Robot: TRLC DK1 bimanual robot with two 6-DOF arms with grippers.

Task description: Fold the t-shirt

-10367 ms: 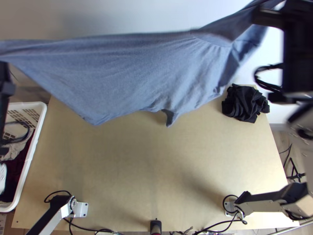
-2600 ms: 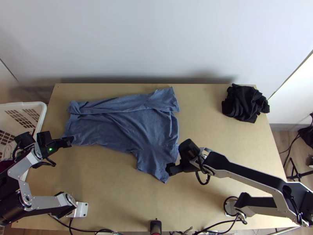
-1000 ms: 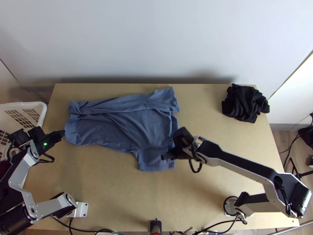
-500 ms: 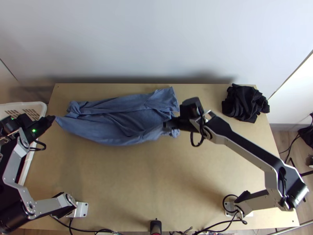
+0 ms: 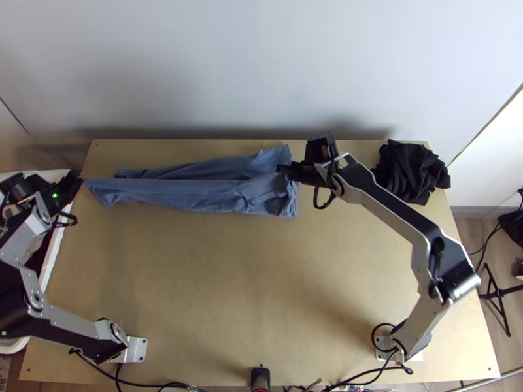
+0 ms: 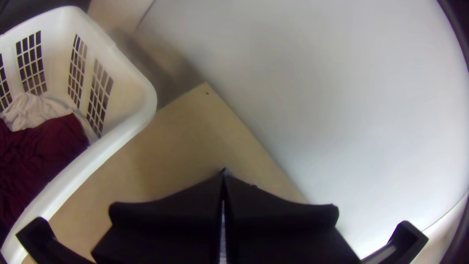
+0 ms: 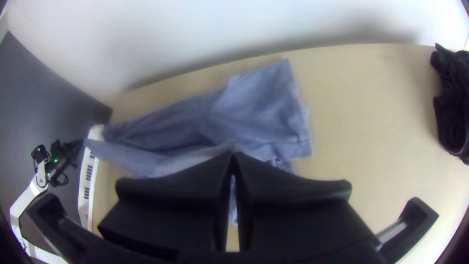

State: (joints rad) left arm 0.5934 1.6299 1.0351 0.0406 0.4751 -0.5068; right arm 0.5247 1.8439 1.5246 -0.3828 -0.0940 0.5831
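Note:
The blue t-shirt [image 5: 196,195] lies as a long strip across the table's far left part, its near side lifted and drawn over the rest. In the top view my left gripper [image 5: 81,180] holds the shirt's left end, above the basket's edge; in the left wrist view the same gripper [image 6: 223,178] is shut. My right gripper [image 5: 281,169] is at the shirt's right part in the top view. Seen from the right wrist, this gripper [image 7: 233,159] is shut on the lifted edge, with the flat sleeve part [image 7: 264,107] of the shirt beyond it.
A bunched black cloth [image 5: 410,172] lies at the table's far right. The white basket [image 6: 122,120] with dark red and pale cloth stands against the table's left side. Behind the table's far edge [image 5: 353,141] rises a pale wall.
Both grippers have moved toward the table's far side with the shirt's near edge, the left also leftward. The shirt has gone from broad and flat to a narrow strip.

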